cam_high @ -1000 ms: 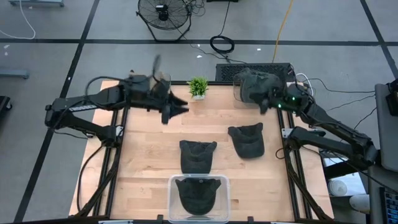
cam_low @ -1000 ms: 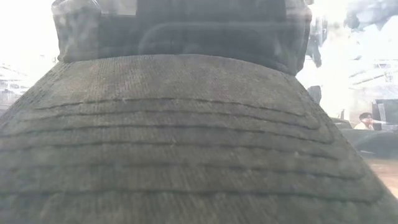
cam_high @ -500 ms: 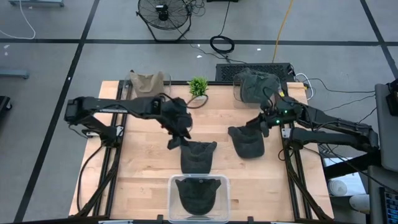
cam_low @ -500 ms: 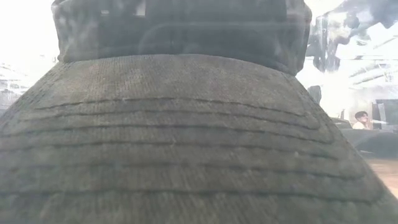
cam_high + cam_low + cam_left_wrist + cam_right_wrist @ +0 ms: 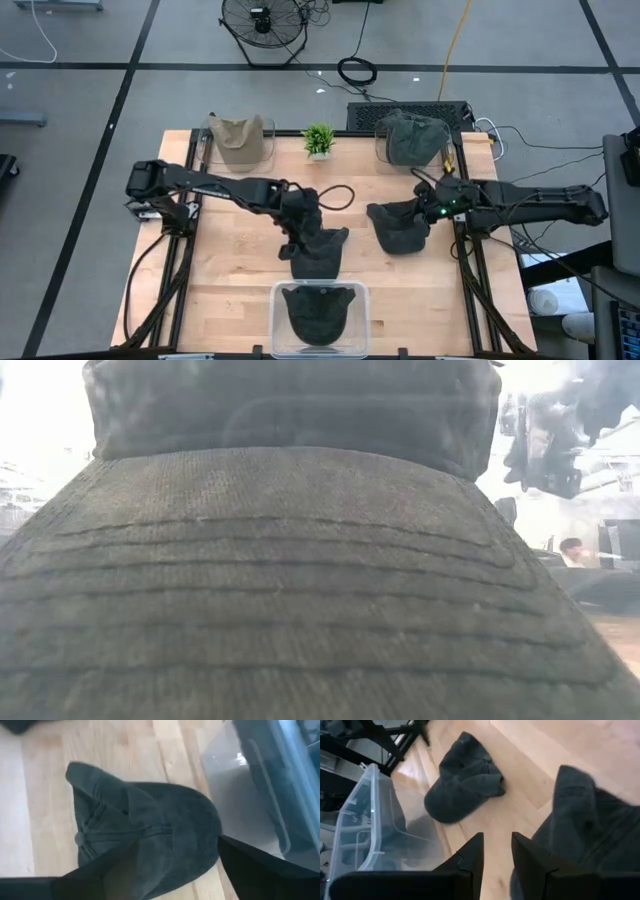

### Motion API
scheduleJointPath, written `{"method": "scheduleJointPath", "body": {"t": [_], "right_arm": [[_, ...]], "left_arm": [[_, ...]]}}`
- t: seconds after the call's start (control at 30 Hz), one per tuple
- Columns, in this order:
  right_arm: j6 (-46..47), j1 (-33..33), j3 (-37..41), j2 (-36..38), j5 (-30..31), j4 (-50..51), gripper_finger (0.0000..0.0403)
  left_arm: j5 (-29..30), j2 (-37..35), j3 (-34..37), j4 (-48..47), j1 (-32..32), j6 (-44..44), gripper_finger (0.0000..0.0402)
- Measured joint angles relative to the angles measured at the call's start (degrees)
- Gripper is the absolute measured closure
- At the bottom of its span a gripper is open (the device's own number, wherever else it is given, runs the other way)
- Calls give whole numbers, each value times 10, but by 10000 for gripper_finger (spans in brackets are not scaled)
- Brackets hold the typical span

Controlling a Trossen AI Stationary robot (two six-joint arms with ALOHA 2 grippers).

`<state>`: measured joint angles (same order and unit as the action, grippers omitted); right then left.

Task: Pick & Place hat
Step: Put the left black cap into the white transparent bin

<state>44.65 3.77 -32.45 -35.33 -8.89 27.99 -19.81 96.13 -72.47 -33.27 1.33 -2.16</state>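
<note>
Centrally, dark grey hat (image 5: pixel 318 252), crumpled, on wooden table (image 5: pixel 230 270).

Even overhead light, soft shadows; the low view is blown out behind a close hat (image 5: pixel 290 580), perhaps slightly blurred.

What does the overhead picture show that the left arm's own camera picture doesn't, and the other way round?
Only the high view shows the whole wooden table, both arms, the tan hat, the small green plant, the right-hand dark hat under the right gripper, and the far dark hat.

Only the left wrist view shows the middle dark hat's top button and seams, with the left gripper's fingers spread across it.

Both show that hat and the clear plastic bin beside it.
</note>
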Motion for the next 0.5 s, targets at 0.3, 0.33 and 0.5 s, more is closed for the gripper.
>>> {"method": "scheduleJointPath", "body": {"t": [0.3, 0.33, 0.5], "right_arm": [[32, -64, 3, 0, 33, -3, 314], [37, -69, 3, 0, 33, -3, 314], [44, -94, 3, 0, 51, -2, 314]], "left_arm": [[-20, 69, 0, -5, 1, 68, 86], [-19, 75, 0, -4, 1, 68, 87], [15, 94, 0, 1, 3, 86, 117]]}}
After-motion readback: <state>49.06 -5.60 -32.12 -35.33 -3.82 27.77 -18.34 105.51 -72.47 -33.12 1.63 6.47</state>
